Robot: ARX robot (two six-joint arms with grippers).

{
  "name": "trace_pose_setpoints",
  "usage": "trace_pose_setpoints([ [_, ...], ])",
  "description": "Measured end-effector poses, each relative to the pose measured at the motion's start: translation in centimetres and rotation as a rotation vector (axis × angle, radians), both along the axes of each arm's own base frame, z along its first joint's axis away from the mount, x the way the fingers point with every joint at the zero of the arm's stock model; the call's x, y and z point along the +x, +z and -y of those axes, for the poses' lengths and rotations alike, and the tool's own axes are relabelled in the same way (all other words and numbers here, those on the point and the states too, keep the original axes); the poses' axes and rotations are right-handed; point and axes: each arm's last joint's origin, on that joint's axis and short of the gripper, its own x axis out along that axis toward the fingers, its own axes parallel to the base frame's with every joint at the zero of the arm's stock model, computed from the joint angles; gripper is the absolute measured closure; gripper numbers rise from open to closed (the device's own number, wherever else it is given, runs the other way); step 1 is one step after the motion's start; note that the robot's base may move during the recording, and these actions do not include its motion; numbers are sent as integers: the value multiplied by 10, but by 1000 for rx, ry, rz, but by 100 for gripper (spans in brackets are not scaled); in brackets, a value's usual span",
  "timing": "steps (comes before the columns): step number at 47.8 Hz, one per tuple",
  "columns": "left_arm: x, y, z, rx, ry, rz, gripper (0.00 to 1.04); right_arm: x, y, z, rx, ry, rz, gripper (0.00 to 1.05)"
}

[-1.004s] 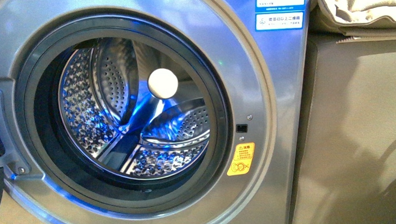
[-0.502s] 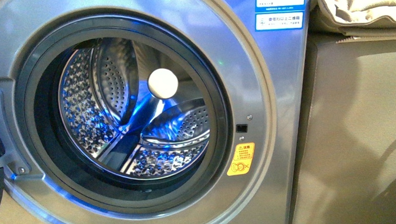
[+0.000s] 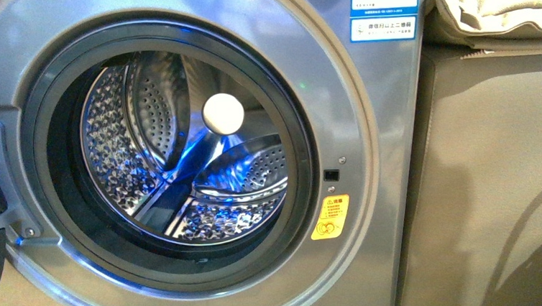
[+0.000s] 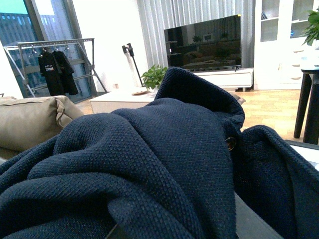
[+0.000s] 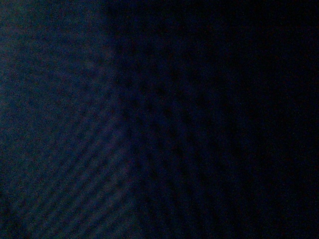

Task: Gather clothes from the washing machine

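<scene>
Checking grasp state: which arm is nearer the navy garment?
Left, likely: the garment bunches right against its wrist camera. Right arm cannot be placed: its view is dark, and the front view shows neither arm.

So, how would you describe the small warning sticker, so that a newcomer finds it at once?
The grey washing machine fills the front view, its round opening ringed by a dark door seal. Right of that seal, under a black latch slot, sits the sticker. It alone is yellow-orange; the labels at top right are blue.

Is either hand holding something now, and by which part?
Cannot tell: the dark navy knitted garment fills the left wrist view with no grip visible; the right one is dark.
</scene>
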Motion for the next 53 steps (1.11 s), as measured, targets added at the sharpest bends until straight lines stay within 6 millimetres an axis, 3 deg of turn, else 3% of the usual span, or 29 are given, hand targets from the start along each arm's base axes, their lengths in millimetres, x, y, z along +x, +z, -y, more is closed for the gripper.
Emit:
trace_pose_setpoints([
  [18, -1, 1, -1, -3, -2, 4, 91, -9, 9, -19, 41, -230, 95, 8],
  [39, -3, 4, -1, -7, -10, 12, 91, -17, 7, -10, 66, -376, 185, 67],
  [41, -3, 4, -1, -7, -12, 11, 89, -18, 6, -8, 71, -384, 193, 73],
  [47, -3, 4, 0, -5, -17, 13, 69, -20, 6, 2, 92, -438, 210, 84],
  [53, -3, 4, -1, -4, -21, 14, 51, -23, 9, 16, 115, -503, 225, 89],
])
